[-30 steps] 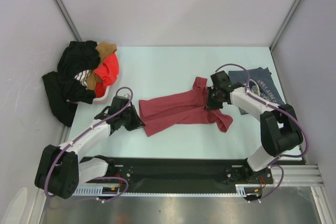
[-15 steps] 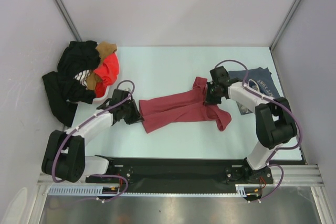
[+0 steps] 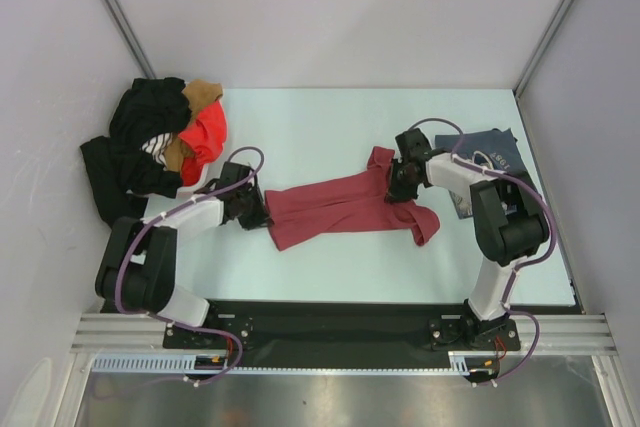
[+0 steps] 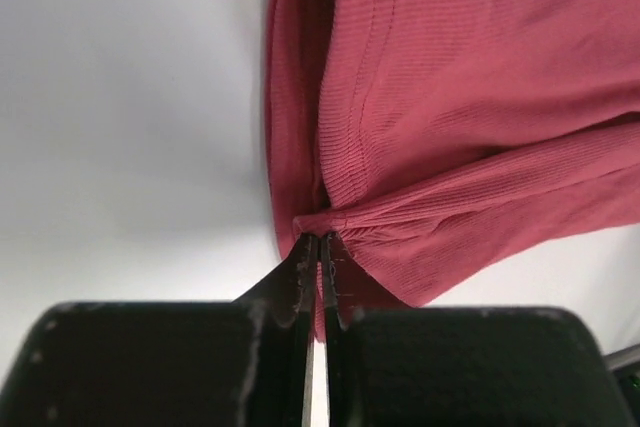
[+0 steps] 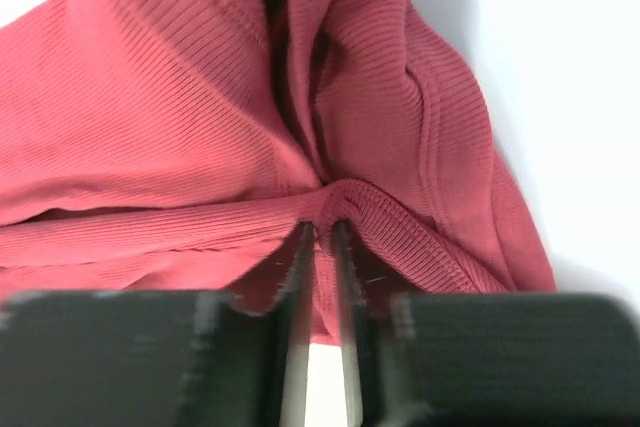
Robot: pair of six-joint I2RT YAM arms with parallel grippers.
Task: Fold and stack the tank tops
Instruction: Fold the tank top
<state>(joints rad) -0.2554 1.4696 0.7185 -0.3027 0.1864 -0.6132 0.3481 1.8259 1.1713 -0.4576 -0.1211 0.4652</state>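
Two ends of the maroon tank top (image 3: 340, 209) are pinched by the left gripper (image 4: 318, 242) and right gripper (image 5: 320, 232); flattening is judged underway, folding called for next.

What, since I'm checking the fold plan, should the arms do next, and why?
Probably pull the ends apart to flatten the dark maroon-red ribbed tank top: left gripper and right gripper each pinch one end, and it lies bunched lengthwise.

One tank top (image 3: 340, 209) (image 3: 497, 153), two arms (image 3: 185, 217) (image 3: 456, 175)
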